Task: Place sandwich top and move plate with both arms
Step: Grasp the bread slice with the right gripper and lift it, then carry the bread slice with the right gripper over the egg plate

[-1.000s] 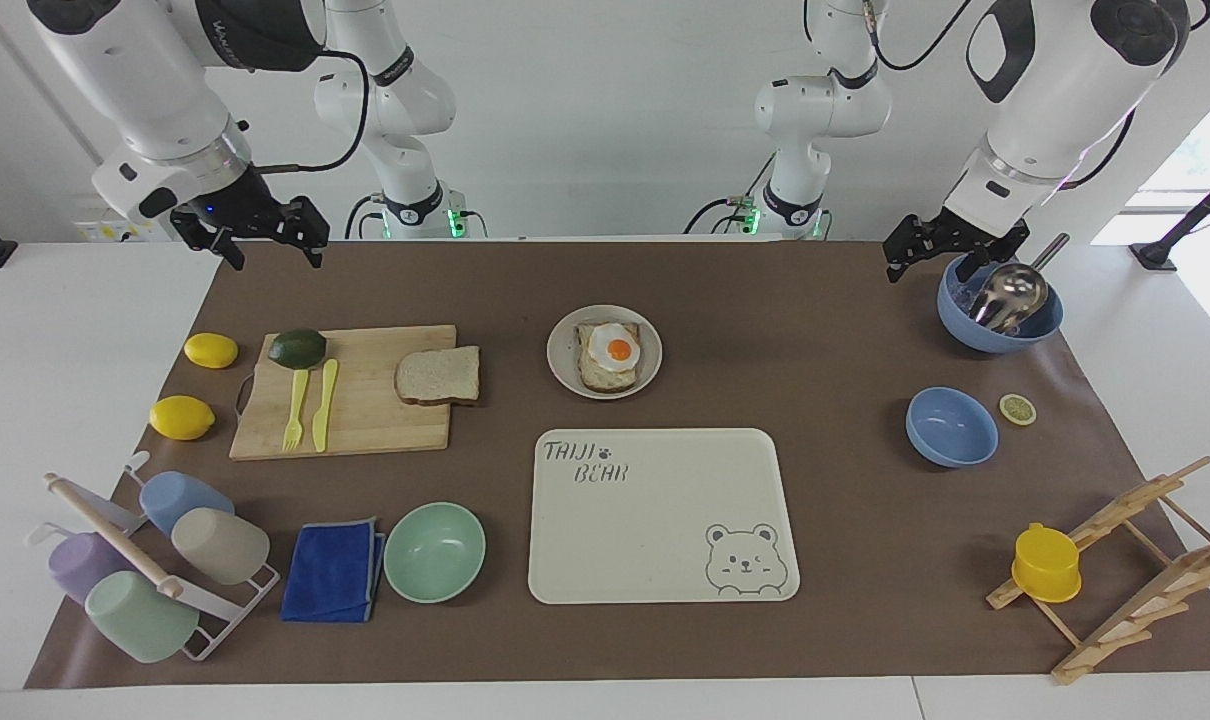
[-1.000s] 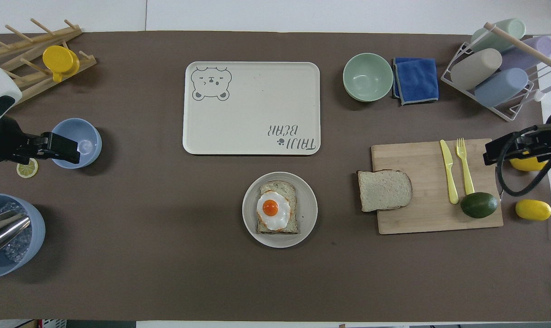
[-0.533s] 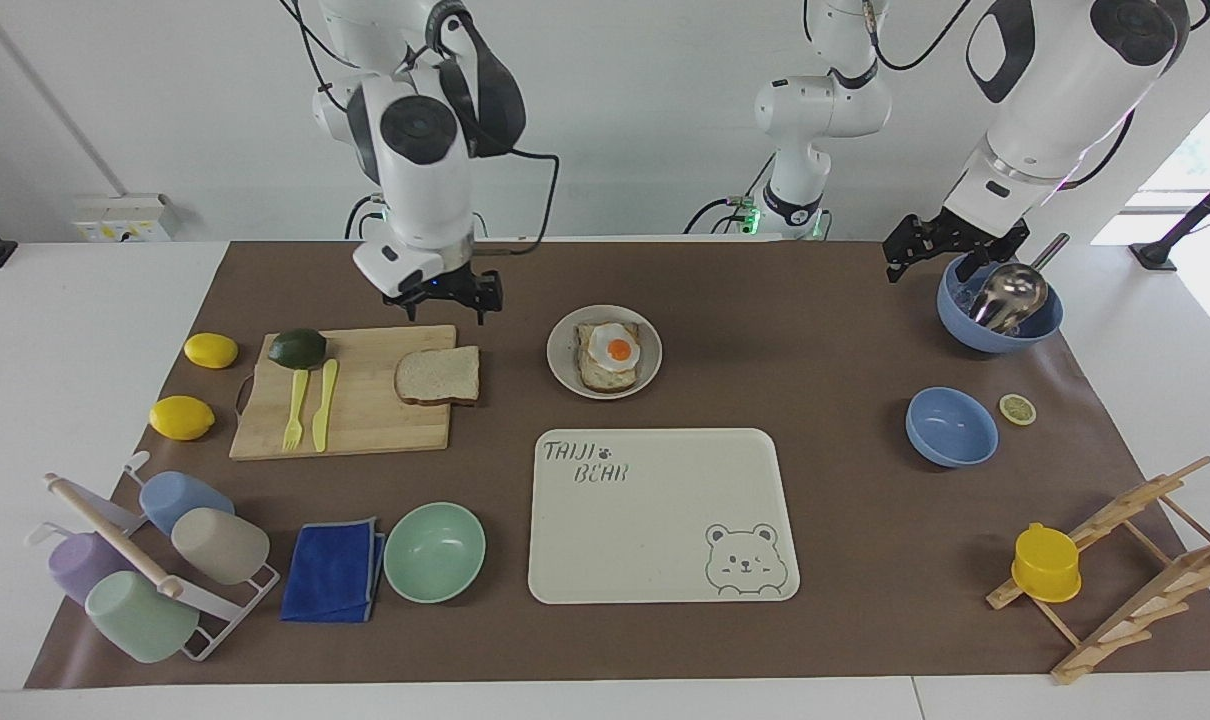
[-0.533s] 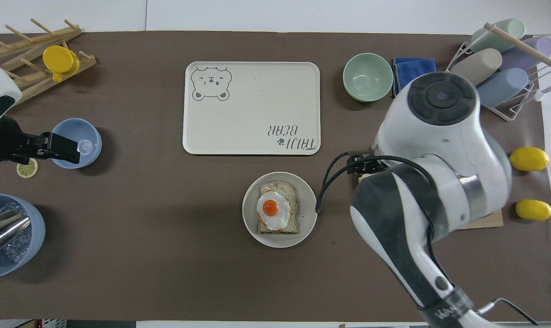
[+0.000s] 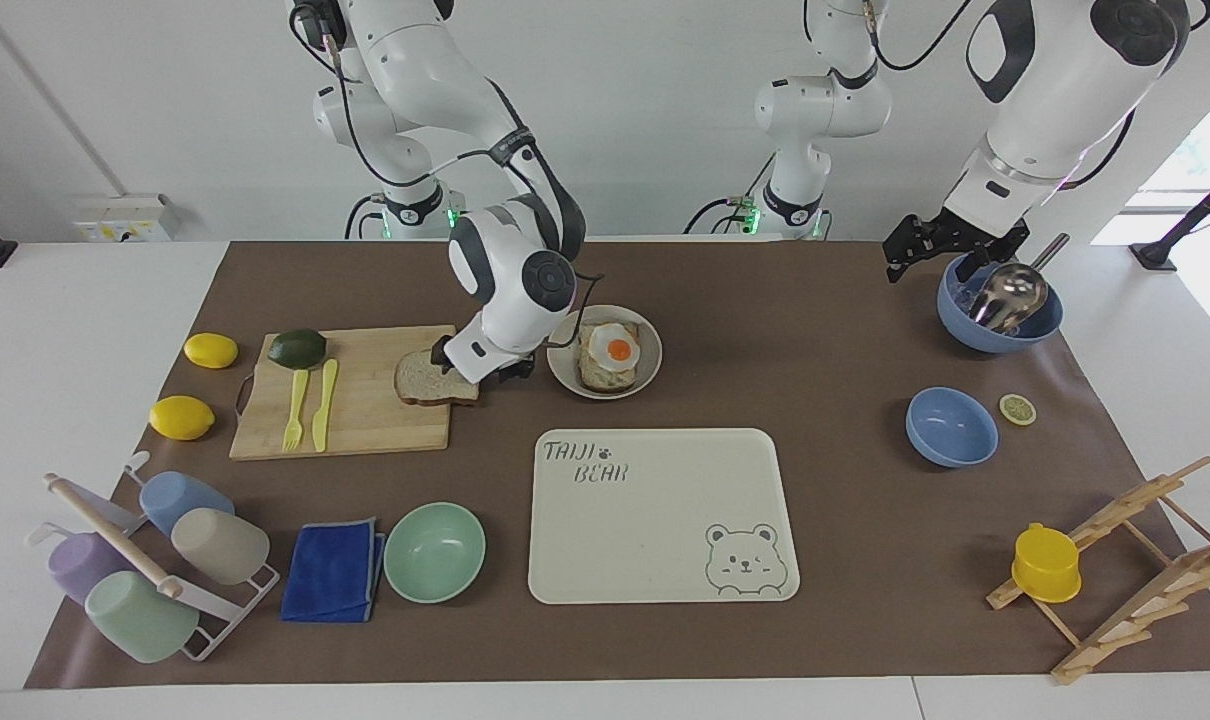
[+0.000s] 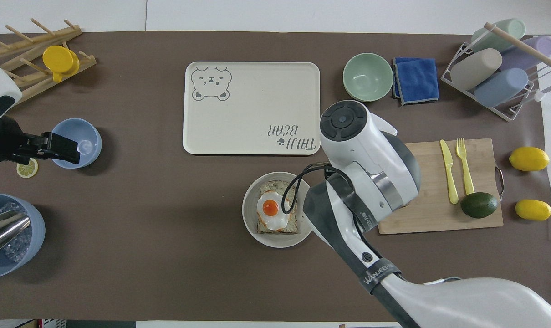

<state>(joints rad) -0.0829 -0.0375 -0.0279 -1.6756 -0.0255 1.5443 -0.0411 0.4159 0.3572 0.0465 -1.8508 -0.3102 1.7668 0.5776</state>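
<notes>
The sandwich top [image 5: 423,378], a plain bread slice, lies on the wooden cutting board [image 5: 365,420]. My right gripper [image 5: 483,372] is down at the slice's end toward the plate; in the overhead view its arm hides the slice. The plate [image 5: 651,366] holds toast with a fried egg [image 5: 617,349] and shows in the overhead view too [image 6: 252,224]. My left gripper [image 5: 950,247] waits open and empty above the table's edge, beside the blue bowl with a metal scoop [image 5: 1000,310].
The cream bear tray [image 5: 655,520] lies farther from the robots than the plate. A mint-green bowl [image 5: 433,552] and blue cloth [image 5: 333,570] lie beside it. Knife, fork and avocado [image 5: 297,347] are on the board. A small blue bowl [image 5: 950,427] sits toward the left arm's end.
My right arm swung in from the table's end, passed over the board, and came down at the bread slice's end beside the plate. The left arm has not moved.
</notes>
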